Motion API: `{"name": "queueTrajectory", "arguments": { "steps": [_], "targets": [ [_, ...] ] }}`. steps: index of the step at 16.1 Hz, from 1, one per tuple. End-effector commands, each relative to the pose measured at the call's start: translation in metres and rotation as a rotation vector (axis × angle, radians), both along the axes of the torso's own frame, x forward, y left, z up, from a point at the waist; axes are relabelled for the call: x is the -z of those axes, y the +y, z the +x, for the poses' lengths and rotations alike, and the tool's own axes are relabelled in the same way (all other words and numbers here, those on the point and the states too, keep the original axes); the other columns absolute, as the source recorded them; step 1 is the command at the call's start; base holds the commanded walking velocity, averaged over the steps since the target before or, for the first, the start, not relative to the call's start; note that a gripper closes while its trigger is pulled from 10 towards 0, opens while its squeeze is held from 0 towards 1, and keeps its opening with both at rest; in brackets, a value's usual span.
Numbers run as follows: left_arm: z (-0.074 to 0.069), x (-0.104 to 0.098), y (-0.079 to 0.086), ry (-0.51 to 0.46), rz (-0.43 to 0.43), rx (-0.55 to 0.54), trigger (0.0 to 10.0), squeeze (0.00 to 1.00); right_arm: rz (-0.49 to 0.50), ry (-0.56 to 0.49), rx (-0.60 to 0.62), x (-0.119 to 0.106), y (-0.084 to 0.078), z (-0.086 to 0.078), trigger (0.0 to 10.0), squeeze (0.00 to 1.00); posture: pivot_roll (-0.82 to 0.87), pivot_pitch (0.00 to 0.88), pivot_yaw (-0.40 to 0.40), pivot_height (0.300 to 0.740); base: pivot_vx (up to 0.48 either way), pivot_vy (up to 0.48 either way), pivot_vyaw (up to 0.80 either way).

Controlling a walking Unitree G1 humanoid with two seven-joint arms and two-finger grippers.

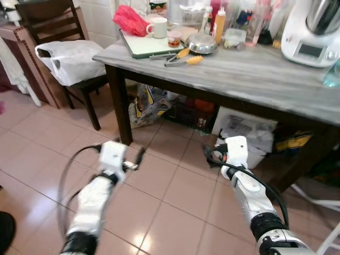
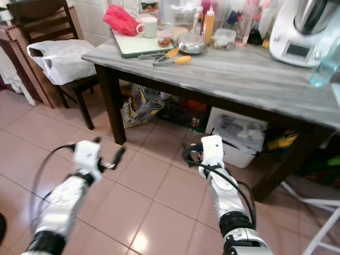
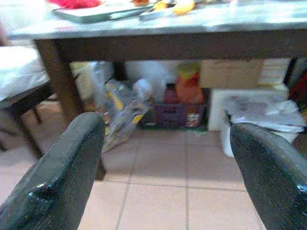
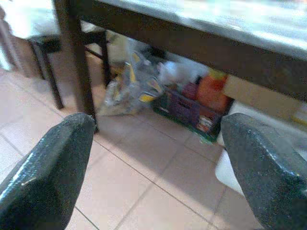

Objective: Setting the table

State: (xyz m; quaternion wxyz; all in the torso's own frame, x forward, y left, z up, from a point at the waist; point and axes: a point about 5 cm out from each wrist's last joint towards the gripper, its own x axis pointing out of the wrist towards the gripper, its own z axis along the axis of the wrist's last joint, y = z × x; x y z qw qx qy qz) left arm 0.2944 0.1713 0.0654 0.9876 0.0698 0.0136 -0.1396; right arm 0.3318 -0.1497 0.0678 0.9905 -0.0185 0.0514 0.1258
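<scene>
A grey wood-top table point(image 1: 249, 74) on dark legs stands ahead of me. At its far left lie a green board point(image 1: 146, 45), a white mug point(image 1: 158, 27), a red bag point(image 1: 130, 20), a metal bowl point(image 1: 202, 43) and yellow-handled tools point(image 1: 183, 57). Bottles point(image 1: 219, 24) and a clear plastic tub point(image 1: 234, 38) stand behind them. Both arms are held at about table height, short of the table. My left gripper point(image 1: 135, 161) is open and holds nothing; its fingers point(image 3: 67, 172) are spread wide. My right gripper point(image 1: 211, 155) is open and holds nothing too, fingers point(image 4: 48, 167) apart.
A dark chair point(image 1: 64, 32) bearing a white plastic bag point(image 1: 71, 59) stands left of the table. A white kitchen appliance point(image 1: 313, 32) sits at the table's far right. Under the table are a yellow-printed bag point(image 1: 151, 103), a crate of bottles point(image 3: 184, 103) and a white box point(image 1: 247, 133).
</scene>
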Motion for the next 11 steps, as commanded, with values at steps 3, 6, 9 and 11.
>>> {"name": "queueTrajectory", "arguments": {
  "steps": [3, 6, 9, 11],
  "targets": [
    [-0.028, -0.004, 0.028, -0.027, 0.03, -0.138, 10.0, 0.0, 0.001, -0.05, -0.058, -0.01, 0.007, -0.009, 10.0, 0.0, 0.03, 0.0, -0.086, 0.74, 0.0, 0.0, 0.0],
    [-0.059, -0.008, 0.022, -0.042, 0.032, -0.12, 10.0, 0.0, -0.035, -0.107, -0.035, -0.017, -0.005, -0.025, 10.0, 0.0, 0.03, 0.0, -0.043, 0.74, 0.0, 0.0, 0.0],
    [-0.069, -0.004, 0.027, -0.011, 0.001, -0.206, 10.0, 0.0, -0.044, -0.144, 0.075, -0.024, -0.024, -0.043, 10.0, 0.0, 0.0, 0.0, -0.022, 0.74, 0.0, 0.0, 0.0],
    [-0.073, -0.004, 0.041, 0.018, -0.015, -0.247, 10.0, 0.0, 0.017, -0.126, 0.166, -0.026, -0.031, -0.062, 10.0, 0.0, -0.01, 0.0, 0.0, 0.74, 0.0, 0.0, 0.0]
  ]
}}
